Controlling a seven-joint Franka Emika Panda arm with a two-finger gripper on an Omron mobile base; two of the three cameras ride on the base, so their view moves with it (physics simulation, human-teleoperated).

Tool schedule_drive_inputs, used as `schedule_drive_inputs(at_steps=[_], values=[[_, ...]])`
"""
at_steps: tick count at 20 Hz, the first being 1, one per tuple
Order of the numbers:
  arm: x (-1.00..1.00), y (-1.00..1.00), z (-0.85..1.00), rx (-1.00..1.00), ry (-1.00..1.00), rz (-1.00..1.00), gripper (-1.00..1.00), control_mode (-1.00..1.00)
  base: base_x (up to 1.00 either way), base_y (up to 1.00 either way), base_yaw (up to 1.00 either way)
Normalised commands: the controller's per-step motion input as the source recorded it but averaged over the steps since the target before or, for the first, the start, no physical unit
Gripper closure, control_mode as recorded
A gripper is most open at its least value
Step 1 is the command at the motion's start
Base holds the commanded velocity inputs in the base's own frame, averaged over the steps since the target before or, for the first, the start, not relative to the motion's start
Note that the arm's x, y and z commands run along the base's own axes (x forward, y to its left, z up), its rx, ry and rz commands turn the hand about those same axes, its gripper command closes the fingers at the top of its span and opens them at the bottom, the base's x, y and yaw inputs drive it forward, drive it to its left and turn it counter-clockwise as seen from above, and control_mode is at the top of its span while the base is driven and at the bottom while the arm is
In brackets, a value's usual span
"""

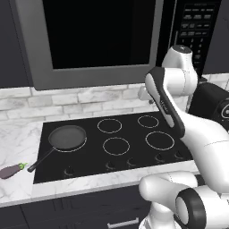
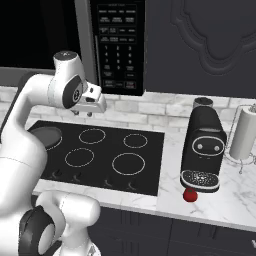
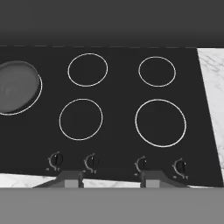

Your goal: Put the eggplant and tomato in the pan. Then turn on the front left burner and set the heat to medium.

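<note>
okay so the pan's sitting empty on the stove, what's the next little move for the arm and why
Probably swing the end effector, hanging over the cooktop's knob row and carrying nothing, right toward the tomato. The eggplant lies on the counter just past the handle of the pan, which is empty, so the tomato looks like the nearer pickup. The tomato sits to the right, by the coffee machine.

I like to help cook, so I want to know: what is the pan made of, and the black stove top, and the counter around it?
The pan looks like dark grey metal with a dull finish, and its thin handle may be black plastic. The stove top looks like black glass: flat, smooth, with thin white rings drawn on it. The counter looks like polished white marble, going by its grey veins, though it could be an imitation.
</note>
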Motion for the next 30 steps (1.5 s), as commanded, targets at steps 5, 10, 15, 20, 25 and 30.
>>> schedule_drive_inputs(at_steps=[5,10,15,20,25,30], values=[[0.00,0.00,-0.03,0.00,-0.02,0.00,-1.00,-1.00,0.00,0.00,0.00],[-0.46,-0.01,-0.01,0.00,-0.05,-0.05,-1.00,-1.00,0.00,0.00,0.00],[-0.77,-0.51,0.00,-0.01,-0.06,-0.01,-1.00,-1.00,0.00,0.00,0.00],[-0.63,-0.94,0.00,-0.03,-0.03,0.00,-1.00,-1.00,0.00,0.00,0.00],[-0.08,-0.99,-0.14,-0.04,0.00,0.00,-1.00,-1.00,0.00,0.00,0.00],[-0.05,-0.94,-0.26,-0.06,0.01,0.00,-1.00,-1.00,0.00,0.00,0.00]])
